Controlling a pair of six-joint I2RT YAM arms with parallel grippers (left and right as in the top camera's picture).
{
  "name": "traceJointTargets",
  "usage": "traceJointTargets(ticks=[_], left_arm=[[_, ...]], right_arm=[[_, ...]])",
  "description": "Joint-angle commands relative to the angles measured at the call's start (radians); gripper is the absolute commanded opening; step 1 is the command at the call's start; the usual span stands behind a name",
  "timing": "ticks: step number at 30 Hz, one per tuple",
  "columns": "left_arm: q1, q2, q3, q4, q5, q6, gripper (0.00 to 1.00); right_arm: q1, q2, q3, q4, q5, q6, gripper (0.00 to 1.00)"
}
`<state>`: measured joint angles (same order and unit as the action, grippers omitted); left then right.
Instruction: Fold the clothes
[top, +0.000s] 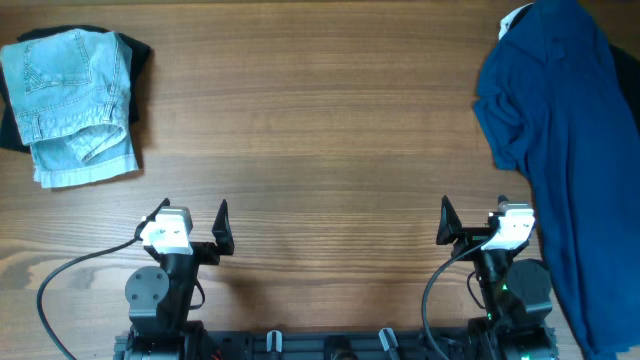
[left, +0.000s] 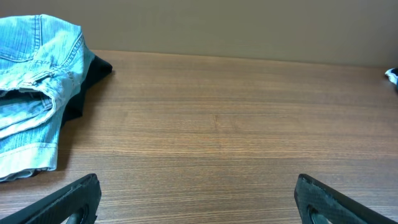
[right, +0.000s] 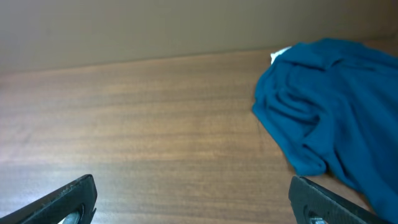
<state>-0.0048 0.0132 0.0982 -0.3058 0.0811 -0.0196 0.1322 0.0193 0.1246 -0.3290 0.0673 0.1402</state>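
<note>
A large dark blue shirt (top: 575, 150) lies crumpled along the table's right side and runs down past the right arm; it also shows in the right wrist view (right: 336, 112). A bit of white cloth (top: 516, 17) peeks out at its far end. Folded pale blue denim (top: 72, 100) lies on a black piece (top: 140, 55) at the far left; the denim also shows in the left wrist view (left: 31, 106). My left gripper (top: 194, 214) is open and empty near the front edge. My right gripper (top: 472, 212) is open and empty, just left of the shirt.
Bare wooden table (top: 320, 140) spans the space between the two piles. The arm bases and cables sit at the front edge.
</note>
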Motion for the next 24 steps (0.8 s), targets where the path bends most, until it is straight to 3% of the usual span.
traceJointTargets(ticks=[1, 5, 10, 17, 18, 24], left_arm=[[-0.004, 0.001, -0.005, 0.003, 0.016, 0.012, 1.0], [-0.004, 0.001, -0.005, 0.003, 0.016, 0.012, 1.0], [-0.004, 0.001, -0.005, 0.003, 0.016, 0.012, 1.0], [-0.004, 0.001, -0.005, 0.003, 0.016, 0.013, 1.0], [-0.004, 0.001, -0.005, 0.003, 0.016, 0.013, 1.0], [-0.004, 0.001, -0.005, 0.003, 0.016, 0.013, 1.0]], right_arm=[[0.004, -0.005, 0.003, 0.015, -0.05, 0.15, 1.0], [0.004, -0.001, 0.049, 0.0, -0.17, 0.066, 1.0], [0.004, 0.115, 0.232, -0.092, -0.101, 0.067, 1.0], [0.004, 0.58, 0.669, -0.395, -0.063, 0.151, 1.0], [0.004, 0.708, 0.791, -0.492, -0.084, 0.151, 1.0], [0.004, 1.059, 1.127, -0.809, -0.199, 0.147, 1.0]])
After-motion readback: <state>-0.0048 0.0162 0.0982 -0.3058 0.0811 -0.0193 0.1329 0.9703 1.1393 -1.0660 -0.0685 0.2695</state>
